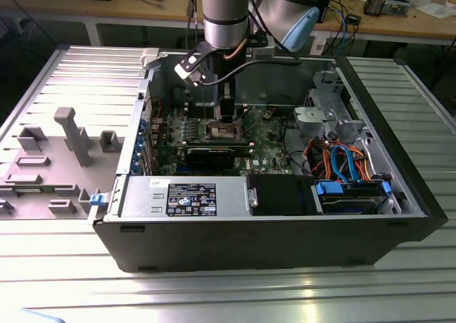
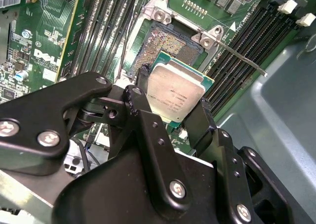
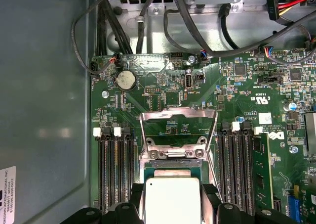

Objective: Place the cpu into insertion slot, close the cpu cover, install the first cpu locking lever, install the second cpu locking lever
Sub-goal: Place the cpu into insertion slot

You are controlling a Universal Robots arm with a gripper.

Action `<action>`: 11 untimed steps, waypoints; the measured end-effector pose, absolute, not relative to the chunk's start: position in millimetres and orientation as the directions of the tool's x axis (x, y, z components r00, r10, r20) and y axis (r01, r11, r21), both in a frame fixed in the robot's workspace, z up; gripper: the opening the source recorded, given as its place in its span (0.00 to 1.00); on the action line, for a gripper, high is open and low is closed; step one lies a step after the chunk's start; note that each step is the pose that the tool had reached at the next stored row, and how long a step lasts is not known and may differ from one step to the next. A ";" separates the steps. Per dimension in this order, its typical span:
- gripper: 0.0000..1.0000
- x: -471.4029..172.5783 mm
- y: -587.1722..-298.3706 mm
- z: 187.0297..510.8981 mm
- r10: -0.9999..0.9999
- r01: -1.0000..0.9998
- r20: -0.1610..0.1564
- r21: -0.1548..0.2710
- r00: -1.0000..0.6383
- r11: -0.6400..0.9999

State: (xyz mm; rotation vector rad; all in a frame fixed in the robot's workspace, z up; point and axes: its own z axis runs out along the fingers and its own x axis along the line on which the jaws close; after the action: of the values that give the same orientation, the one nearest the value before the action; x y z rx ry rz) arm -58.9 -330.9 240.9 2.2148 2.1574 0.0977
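Black gripper [image 2: 172, 98] tight on the cpu [image 2: 177, 88] above the bare socket [image 2: 170, 43], open cpu cover [image 3: 178, 115] beyond, memory slots [image 3: 116, 169] alongside.

You have a ribbed metal table [image 1: 214, 294] carrying everything. The open black computer case [image 1: 249, 248] sits flat across its middle. At the exterior view's left, just beside the case, a grey moulded fixture [image 1: 35, 175] with upright posts and pockets lies on the slats.
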 end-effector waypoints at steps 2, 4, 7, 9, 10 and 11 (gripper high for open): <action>0.55 -58.9 -330.9 238.6 1.000 0.997 0.011 0.079 0.026 -0.027; 0.55 -59.0 -330.9 234.0 1.000 0.997 0.011 0.079 0.026 -0.027; 0.55 -59.0 -330.9 230.0 1.000 0.997 0.012 0.079 0.026 -0.027; 0.55 -59.1 -330.9 225.6 1.000 0.997 0.011 0.079 0.026 -0.027; 0.55 -59.2 -330.9 224.2 1.000 0.997 0.011 0.079 0.026 -0.027; 0.55 -59.4 -330.9 222.8 1.000 0.997 0.011 0.079 0.024 -0.025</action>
State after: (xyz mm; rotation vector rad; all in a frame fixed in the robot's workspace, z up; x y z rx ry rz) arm -59.4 -330.9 222.8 2.2125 2.1593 0.0979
